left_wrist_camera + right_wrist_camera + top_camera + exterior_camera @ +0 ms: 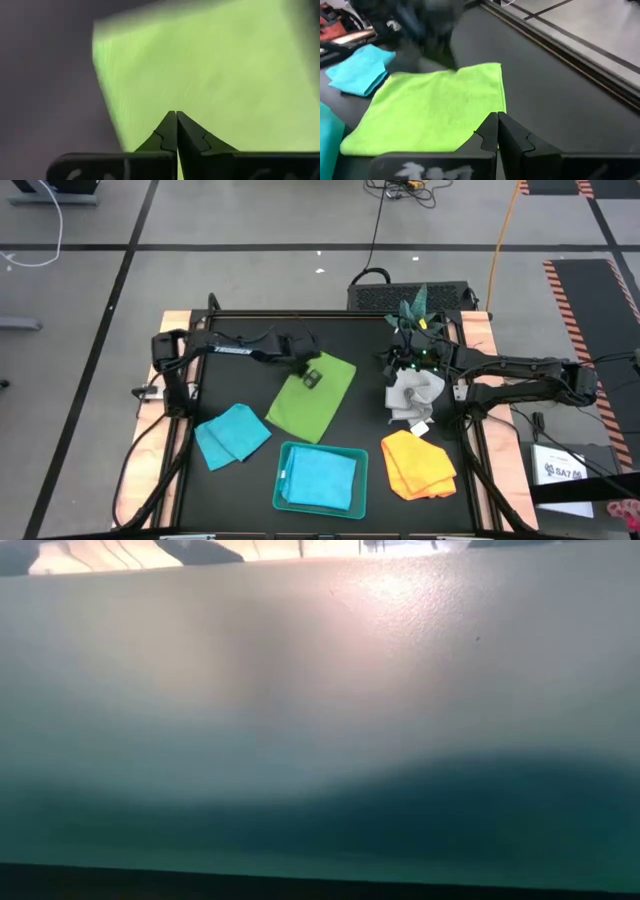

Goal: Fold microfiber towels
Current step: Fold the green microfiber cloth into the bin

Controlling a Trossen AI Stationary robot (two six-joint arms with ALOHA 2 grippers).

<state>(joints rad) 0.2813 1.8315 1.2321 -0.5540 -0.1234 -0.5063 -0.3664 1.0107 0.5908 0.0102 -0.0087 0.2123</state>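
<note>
A lime green towel (pixel 312 400) (pixel 430 112) lies flat on the black table as a rectangle. My left gripper (pixel 313 377) (pixel 176 114) is shut, with nothing between its fingers, over the towel's far part. My right gripper (pixel 392 368) (pixel 497 116) is also shut on nothing, above the table to the right of the green towel and pointing toward it. A crumpled grey-white towel (pixel 415 395) lies under the right wrist. A turquoise towel (pixel 232 435) lies at the near left. A yellow-orange towel (pixel 418 465) lies at the near right. Another turquoise towel (pixel 320 478) lies in the tray.
The teal tray (pixel 278 480) stands at the table's near edge, and its wall fills the low view (pixel 320 740). A black box (pixel 400 292) and a small green object (pixel 415 308) sit at the far edge. Bare black table shows between the green and grey-white towels.
</note>
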